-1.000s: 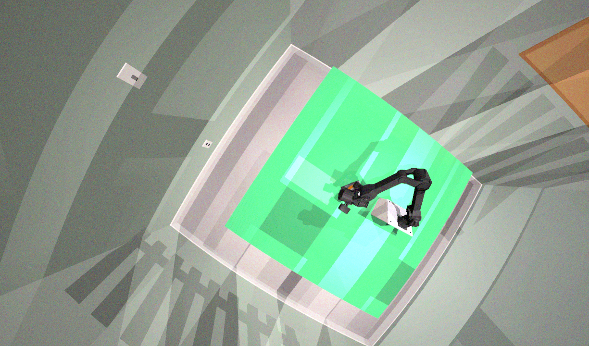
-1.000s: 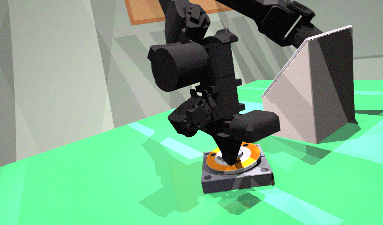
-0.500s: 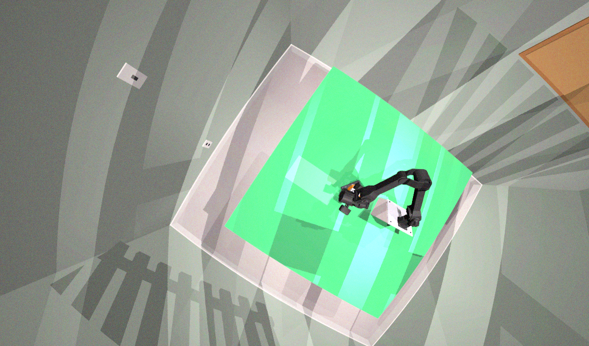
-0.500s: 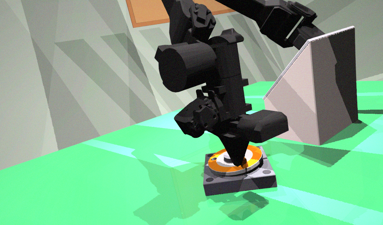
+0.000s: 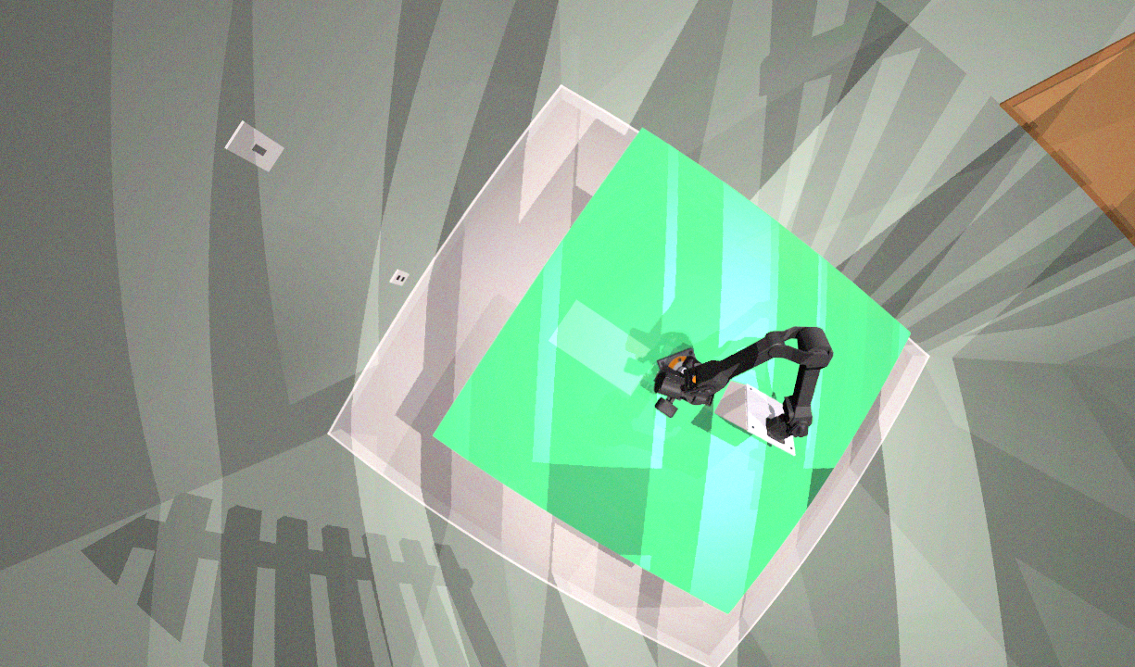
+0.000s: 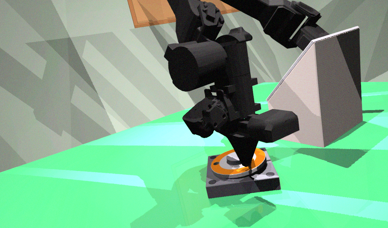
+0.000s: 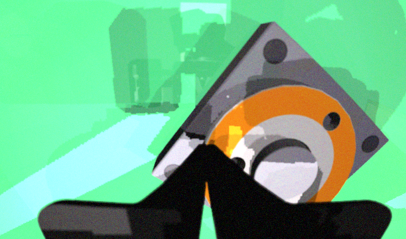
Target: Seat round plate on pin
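One plate point(image 5: 677, 361) point(image 6: 225, 171) point(image 7: 289, 99) | beneath fingertips, contact unclear | hand point(image 5: 686, 371) point(image 6: 246, 165) point(image 7: 206, 151) closed, gripping nothing

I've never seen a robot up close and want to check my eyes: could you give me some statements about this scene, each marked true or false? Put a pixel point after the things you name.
The gripper point(image 5: 688, 370) point(image 6: 246, 165) point(image 7: 206, 151) is shut. True.
The square base point(image 6: 243, 188) point(image 7: 276, 74) is bright yellow. False: it is dark grey.
The round plate point(image 6: 227, 170) point(image 7: 289, 99) has an orange ring. True.
The gripper is lifting the plate off the post point(image 6: 233, 160) point(image 7: 286, 180). False: the plate is around the post.
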`<state>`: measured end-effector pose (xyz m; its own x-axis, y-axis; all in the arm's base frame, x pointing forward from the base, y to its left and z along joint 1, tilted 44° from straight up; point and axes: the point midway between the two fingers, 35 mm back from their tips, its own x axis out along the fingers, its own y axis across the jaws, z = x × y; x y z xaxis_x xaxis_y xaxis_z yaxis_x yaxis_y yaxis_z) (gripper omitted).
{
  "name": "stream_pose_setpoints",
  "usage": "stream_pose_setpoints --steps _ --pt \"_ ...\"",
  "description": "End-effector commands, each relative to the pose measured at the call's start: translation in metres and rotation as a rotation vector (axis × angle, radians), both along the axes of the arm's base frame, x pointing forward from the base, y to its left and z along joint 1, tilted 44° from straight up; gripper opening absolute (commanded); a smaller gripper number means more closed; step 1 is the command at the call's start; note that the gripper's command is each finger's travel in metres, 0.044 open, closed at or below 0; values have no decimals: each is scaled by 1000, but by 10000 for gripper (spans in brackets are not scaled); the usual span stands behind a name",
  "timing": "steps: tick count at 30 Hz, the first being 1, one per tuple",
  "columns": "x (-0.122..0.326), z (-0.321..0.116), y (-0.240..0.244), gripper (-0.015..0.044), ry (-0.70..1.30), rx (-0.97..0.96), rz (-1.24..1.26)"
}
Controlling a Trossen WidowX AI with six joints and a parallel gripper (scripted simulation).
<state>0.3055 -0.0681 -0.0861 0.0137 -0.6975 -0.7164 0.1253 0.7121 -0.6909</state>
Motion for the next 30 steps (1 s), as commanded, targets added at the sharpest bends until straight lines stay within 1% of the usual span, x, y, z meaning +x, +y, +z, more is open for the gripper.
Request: stream_pose_setpoints --steps 1,30 --pt "-8 -3 0 0 12 3 -6" --pt "-28 -4 3 0 13 3 -6"
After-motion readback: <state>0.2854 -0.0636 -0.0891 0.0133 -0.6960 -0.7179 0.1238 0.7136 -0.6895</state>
